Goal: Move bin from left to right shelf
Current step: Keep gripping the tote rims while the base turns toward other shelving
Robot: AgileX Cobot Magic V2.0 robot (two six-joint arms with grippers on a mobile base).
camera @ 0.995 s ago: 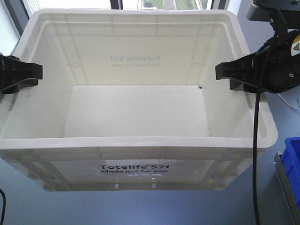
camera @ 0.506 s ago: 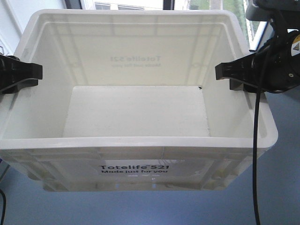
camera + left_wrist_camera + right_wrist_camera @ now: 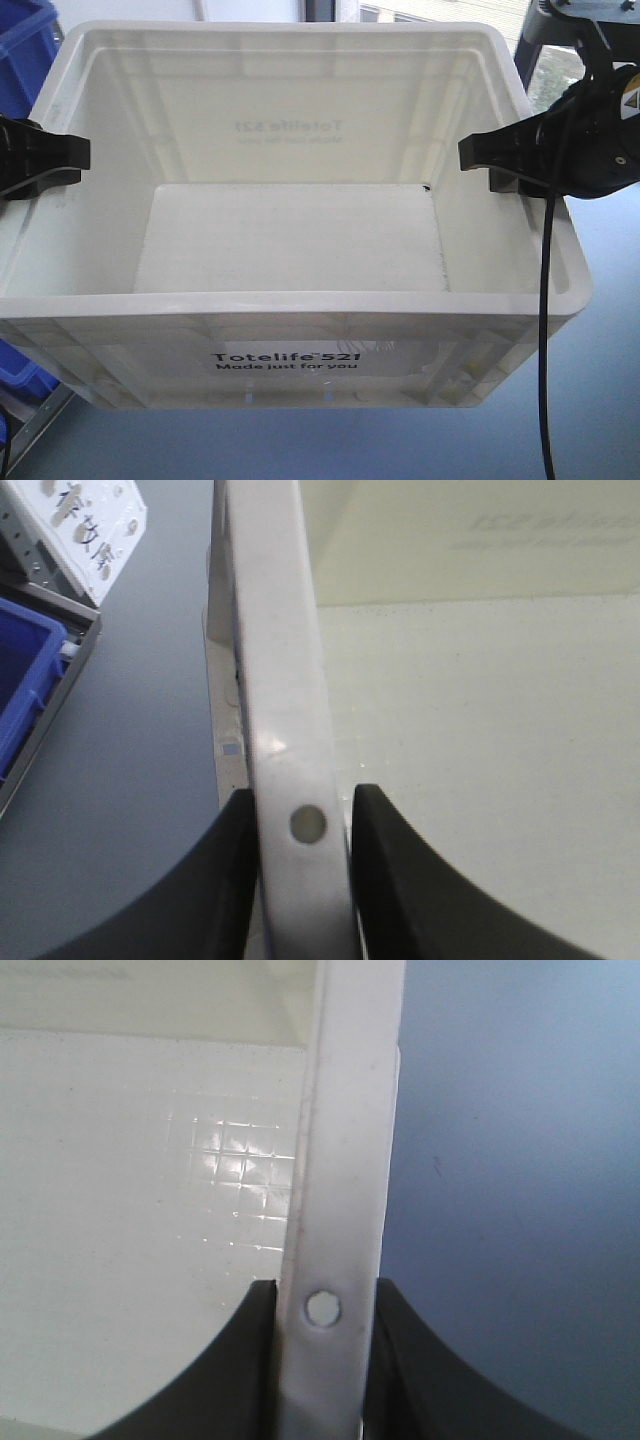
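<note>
The white bin (image 3: 290, 305) hangs in mid-air, level and unmoved in the front view, with the left pincer (image 3: 60, 155) and right pincer (image 3: 495, 155) each clamped on a side rim. Behind it, windows have given way to blue crates (image 3: 25, 50) at left. I judge the robot is turning mid-carry, with set-down yet to come.
</note>
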